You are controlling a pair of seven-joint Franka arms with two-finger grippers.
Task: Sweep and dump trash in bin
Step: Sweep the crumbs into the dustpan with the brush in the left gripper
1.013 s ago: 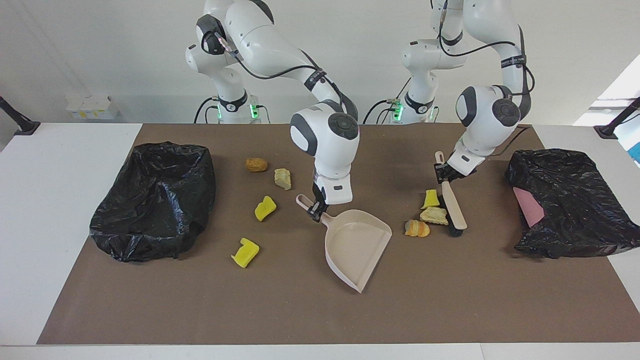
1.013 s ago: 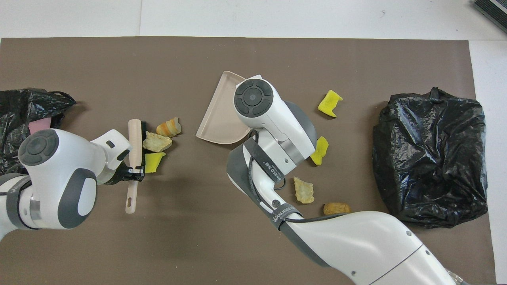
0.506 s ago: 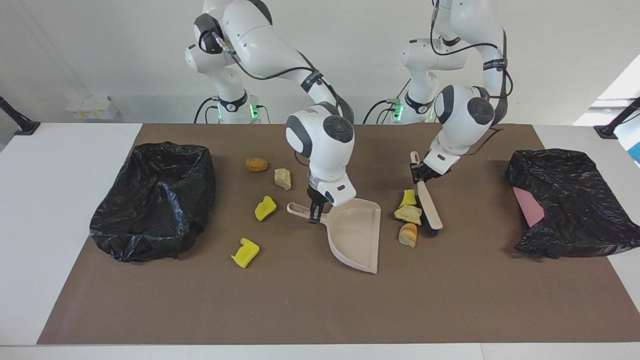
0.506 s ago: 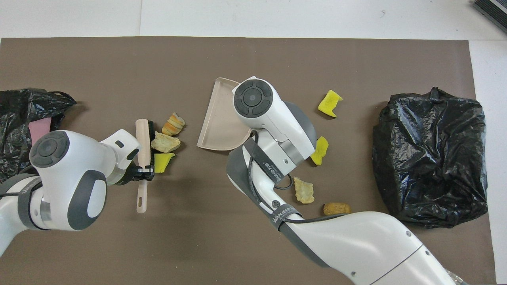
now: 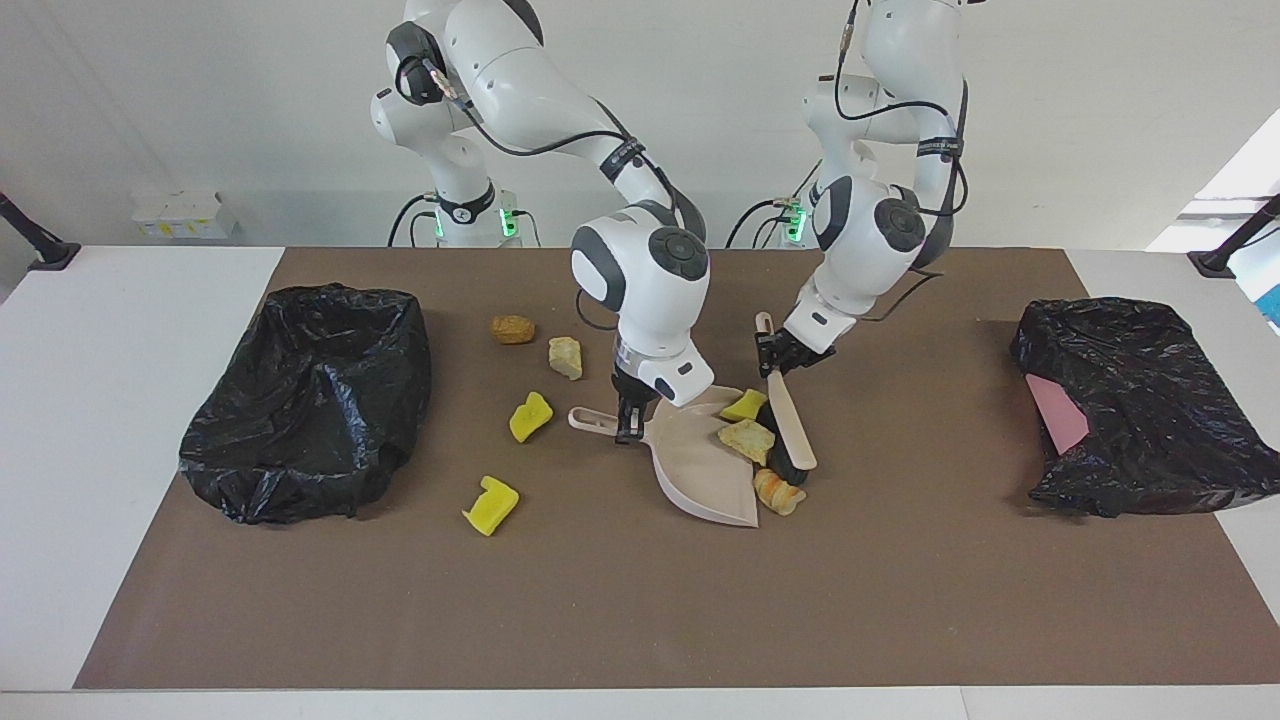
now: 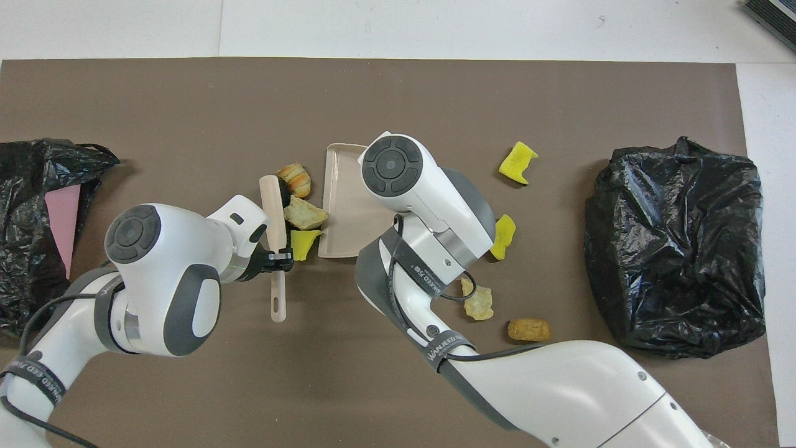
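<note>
My right gripper is shut on the handle of the beige dustpan, which rests on the mat. My left gripper is shut on the handle of the beige brush; its black bristles press three pieces of trash against the pan's open edge. A yellow piece and a tan piece sit at the pan's lip. A striped orange lump lies on the mat by the pan's corner. In the overhead view the brush shows beside the dustpan, with the right gripper hidden under its wrist.
More trash lies toward the right arm's end: a brown lump, a tan chunk and two yellow pieces. A black-bagged bin stands at that end. Another black bag, showing pink inside, stands at the left arm's end.
The left arm has swept the brush and three pieces across the mat to the dustpan's mouth. The right arm has turned the pan so that its open edge faces the brush.
</note>
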